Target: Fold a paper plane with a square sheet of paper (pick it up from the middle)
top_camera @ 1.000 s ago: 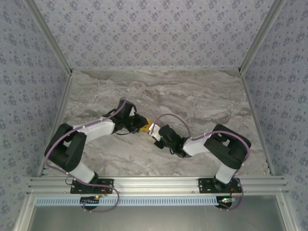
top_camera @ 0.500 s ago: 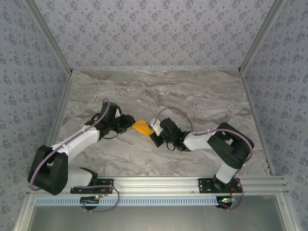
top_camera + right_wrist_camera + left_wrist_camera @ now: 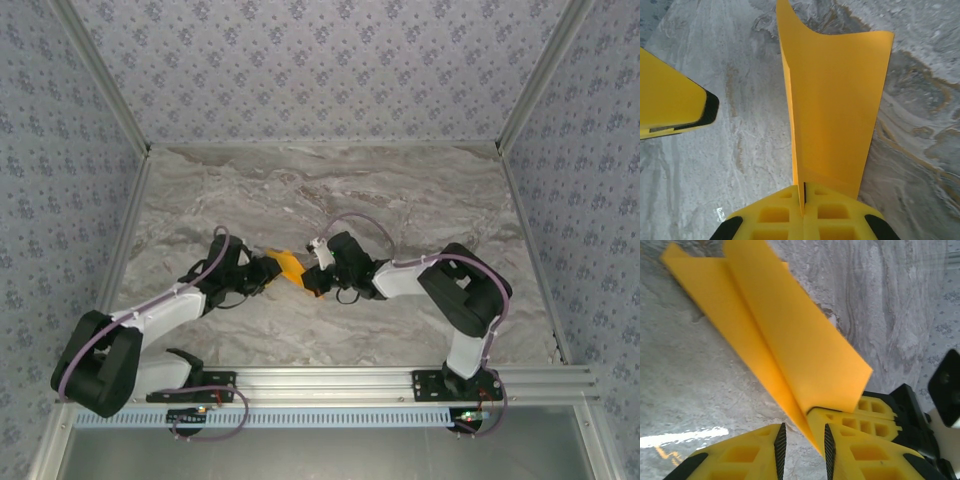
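From above, the two arms reach in to the middle of the grey stone desk (image 3: 420,200). They meet there. The orange paper (image 3: 290,266) is between them, above the desk. It looks small and folded. The left gripper (image 3: 272,268) is at the left end of the paper. The right gripper (image 3: 311,276) is at the right end. From up here you cannot tell how wide the grippers are.

The camera on the left wrist looks along the paper (image 3: 790,335). The paper has a sharp fold down its middle, and one side sticks up like a wing. The left gripper (image 3: 803,442) is open just a little, with a narrow gap between its black pads. The folded edge comes down into that gap, right beside the right-hand pad. The pads are not squeezing it. You can see the desk through the gap.

The camera on the right wrist shows the right gripper (image 3: 804,197) closed tight on the paper (image 3: 835,100). Its two yellow fingers press together on the near end. The paper goes up and away from them, above the desk. One yellow finger (image 3: 670,102) of the left gripper is off to the left, apart from the paper.
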Available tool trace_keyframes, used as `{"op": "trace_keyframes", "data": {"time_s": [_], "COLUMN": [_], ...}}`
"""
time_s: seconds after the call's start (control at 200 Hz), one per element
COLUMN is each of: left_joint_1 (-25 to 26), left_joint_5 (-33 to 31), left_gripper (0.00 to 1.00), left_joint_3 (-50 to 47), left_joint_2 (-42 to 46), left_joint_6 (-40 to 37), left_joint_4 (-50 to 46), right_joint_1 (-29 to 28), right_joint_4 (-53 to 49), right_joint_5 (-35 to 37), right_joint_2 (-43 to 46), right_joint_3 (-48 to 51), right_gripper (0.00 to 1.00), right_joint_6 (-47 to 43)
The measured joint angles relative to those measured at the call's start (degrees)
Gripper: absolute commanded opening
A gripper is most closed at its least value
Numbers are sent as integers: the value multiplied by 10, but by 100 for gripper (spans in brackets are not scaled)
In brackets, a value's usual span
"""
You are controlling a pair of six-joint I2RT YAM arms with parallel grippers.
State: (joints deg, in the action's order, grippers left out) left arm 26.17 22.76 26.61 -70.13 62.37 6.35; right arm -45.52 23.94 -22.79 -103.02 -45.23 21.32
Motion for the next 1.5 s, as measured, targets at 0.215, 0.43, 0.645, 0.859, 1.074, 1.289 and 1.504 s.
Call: {"op": "trace_keyframes", "data": {"time_s": [0.215,0.43,0.645,0.859,1.074,1.289,1.504], "left_joint_1": [3,9,14,14,14,14,14], "left_joint_5": [2,7,11,15,15,15,15], "left_gripper": [28,27,26,25,23,21,20], "left_joint_3": [0,0,0,0,1,10,15], "left_joint_2": [-15,-47,-76,-92,-111,-126,-141], "left_joint_6": [3,3,3,3,3,3,3], "left_joint_4": [34,51,74,89,99,102,103], "right_joint_1": [0,0,0,0,0,5,18], "right_joint_4": [-18,-39,-65,-83,-96,-116,-127], "right_joint_5": [-34,-49,-54,-61,-68,-78,-99], "right_joint_2": [-14,-33,-42,-50,-59,-59,-58], "right_joint_3": [-22,-43,-56,-66,-73,-86,-87], "right_gripper": [0,0,0,0,0,4,18], "right_joint_6": [23,36,37,37,37,36,36]}}
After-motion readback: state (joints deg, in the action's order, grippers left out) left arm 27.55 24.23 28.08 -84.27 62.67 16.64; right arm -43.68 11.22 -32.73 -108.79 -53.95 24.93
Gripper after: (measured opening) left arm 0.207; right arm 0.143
